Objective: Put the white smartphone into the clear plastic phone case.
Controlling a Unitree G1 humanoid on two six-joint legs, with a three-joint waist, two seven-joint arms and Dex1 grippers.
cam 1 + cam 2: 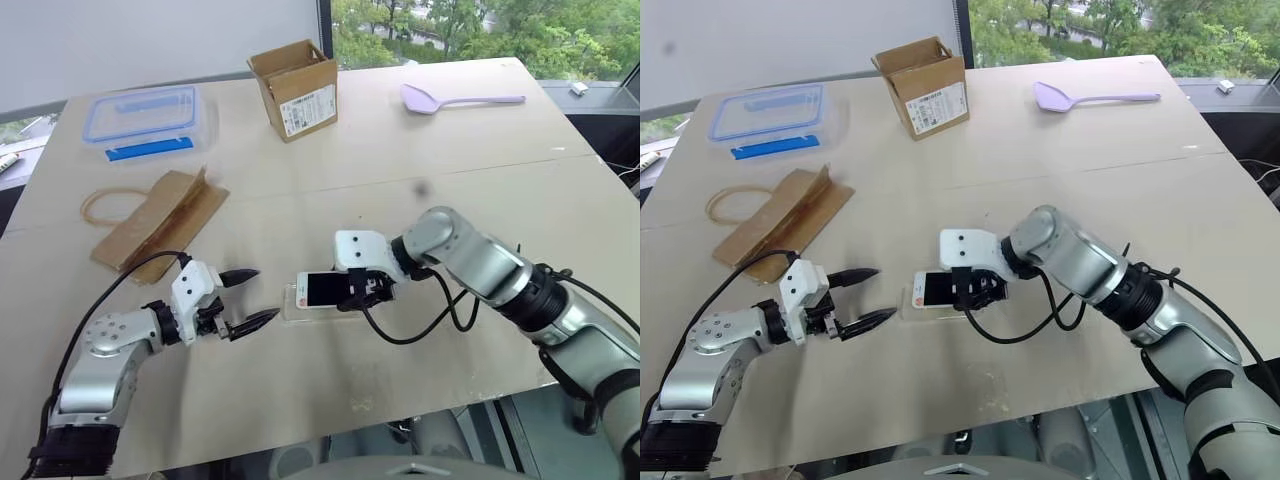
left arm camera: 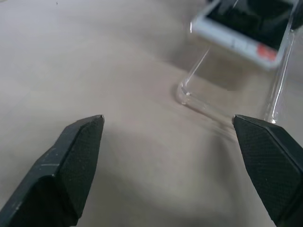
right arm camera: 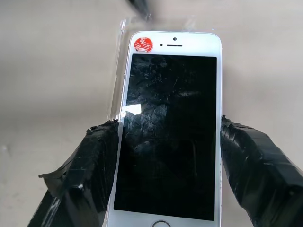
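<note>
My right gripper point(image 1: 360, 290) is shut on the white smartphone point(image 1: 322, 290), its taped fingers point(image 3: 90, 165) pressing the phone's two long sides. The phone point(image 3: 170, 132) faces screen up, with a red sticker at its top corner. It hangs tilted over the clear plastic phone case point(image 2: 222, 109), which lies flat on the table point(image 1: 450, 200); the case's rim point(image 3: 118, 71) shows beside and beyond the phone's top end. My left gripper point(image 1: 262, 295) is open a short way to the left of the case, pointing at it with nothing between its fingertips point(image 2: 80, 142).
A brown paper bag point(image 1: 160, 220) lies at the left, behind my left arm. At the far side sit a clear box with a blue-rimmed lid point(image 1: 150, 120), an open cardboard box point(image 1: 295, 88) and a lilac spoon point(image 1: 450, 98). The table's front edge runs some way nearer to me than the grippers.
</note>
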